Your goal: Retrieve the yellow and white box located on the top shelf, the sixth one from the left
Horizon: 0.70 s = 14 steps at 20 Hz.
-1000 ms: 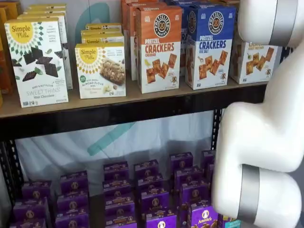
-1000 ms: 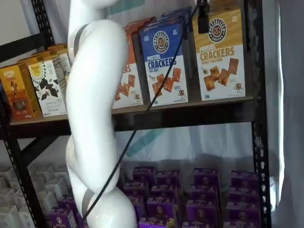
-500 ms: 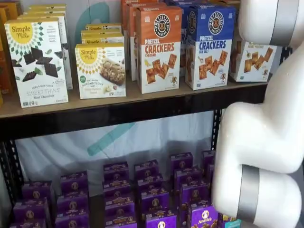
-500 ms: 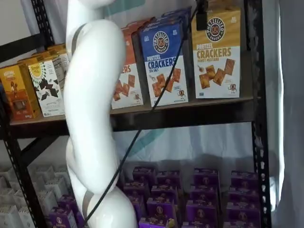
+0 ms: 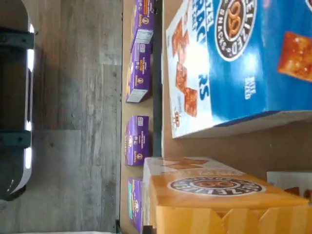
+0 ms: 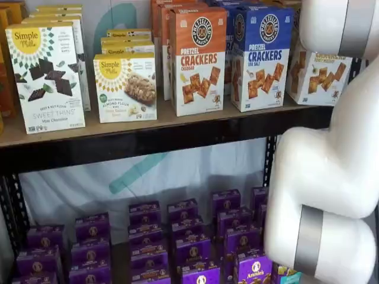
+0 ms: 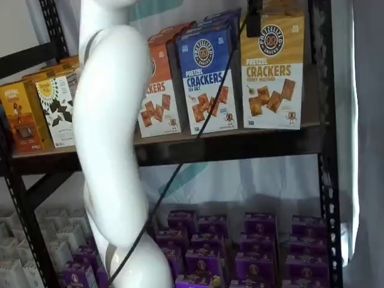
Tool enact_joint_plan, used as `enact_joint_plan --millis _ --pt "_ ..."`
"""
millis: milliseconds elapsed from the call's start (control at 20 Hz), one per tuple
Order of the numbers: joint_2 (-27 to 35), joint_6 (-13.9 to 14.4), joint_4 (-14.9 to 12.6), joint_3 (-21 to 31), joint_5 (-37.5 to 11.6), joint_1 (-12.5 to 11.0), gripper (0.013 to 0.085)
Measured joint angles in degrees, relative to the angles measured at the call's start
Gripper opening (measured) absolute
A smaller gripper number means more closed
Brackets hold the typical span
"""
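The yellow and white box [image 7: 273, 72] stands at the right end of the top shelf [image 7: 240, 147], tilted a little off square. In a shelf view [image 6: 321, 77] the arm's white joint hides its top and it leans. My gripper [image 7: 254, 24] hangs from the view's top edge as a black finger with a cable, pressed on the box's top left corner. The box shifts with it, so I read the gripper as shut on the box. The wrist view shows the box's yellow top [image 5: 219, 195] very close, on the wooden board [image 5: 234, 146].
A blue-topped carton [image 7: 207, 78] stands close beside the box, then an orange-topped carton [image 6: 198, 59]. Simple Mills boxes [image 6: 47, 77] fill the shelf's other end. Purple boxes [image 6: 189, 242] fill the lower shelf. The white arm [image 7: 114, 138] crosses in front. A black upright [image 7: 321, 120] stands beside the box.
The yellow and white box has tilted and shifted a little on the shelf, coming forward with the gripper. The arm's links have swung slightly.
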Motion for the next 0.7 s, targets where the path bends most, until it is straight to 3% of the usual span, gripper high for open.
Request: enact_joint_plan --millis 300,400,700 --pt "-2.0 -0.9 -0.2 2.2 0.7 -0.8 0.065" --pt "-2.0 -1.0 0.2 1.9 1.6 -1.3 0.061" --pt "-1.9 -1.4 0.1 1.1 3.6 -1.9 0.061"
